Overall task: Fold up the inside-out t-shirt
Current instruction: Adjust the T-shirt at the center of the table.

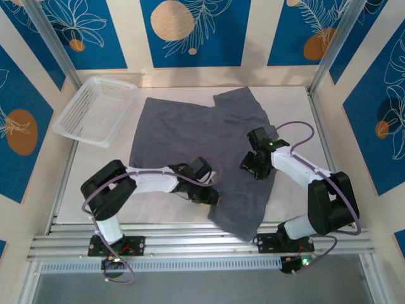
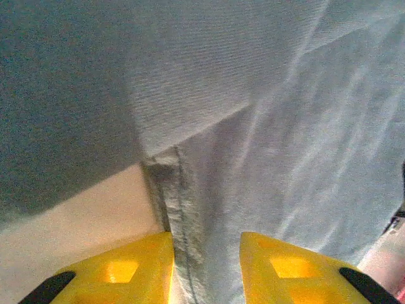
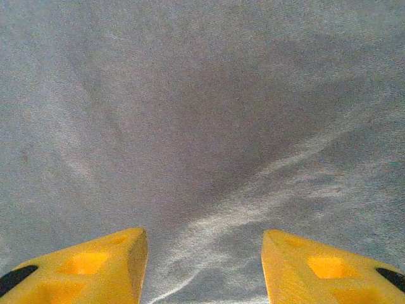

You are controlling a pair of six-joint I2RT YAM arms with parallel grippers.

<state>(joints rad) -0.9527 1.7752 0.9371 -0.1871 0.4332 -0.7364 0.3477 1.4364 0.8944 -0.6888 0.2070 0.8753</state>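
Top external: one t-shirt (image 1: 190, 130), one basket (image 1: 79, 134); left gripper (image 2: 205, 237) apparently closing on hem (image 2: 180, 190); right gripper (image 3: 204, 234) wide.

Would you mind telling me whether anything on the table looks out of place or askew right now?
The inside-out t-shirt lies crooked and rumpled, its near corner hanging past the front edge of the table over the rails. The white mesh basket sits at an angle at the far left corner.
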